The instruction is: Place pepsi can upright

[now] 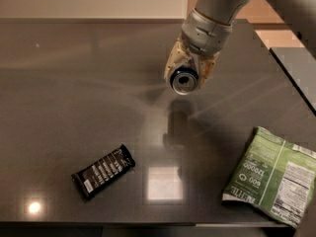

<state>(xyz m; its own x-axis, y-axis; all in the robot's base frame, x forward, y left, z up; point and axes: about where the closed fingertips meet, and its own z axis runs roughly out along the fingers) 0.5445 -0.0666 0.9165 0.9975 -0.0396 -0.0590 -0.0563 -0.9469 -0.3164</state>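
Observation:
My gripper (pixel 186 73) hangs from the arm coming in at the top right and is shut on the pepsi can (pixel 184 81). The can is held above the dark table (pixel 74 83), tilted so that its silver end faces the camera; its blue side is mostly hidden between the pale fingers (pixel 172 59). A dim reflection of the can and gripper lies on the table just below it.
A black snack bar (pixel 103 171) lies at the lower left of the table. A green chip bag (pixel 272 176) lies at the lower right near the front edge. The table's right edge runs diagonally at the far right.

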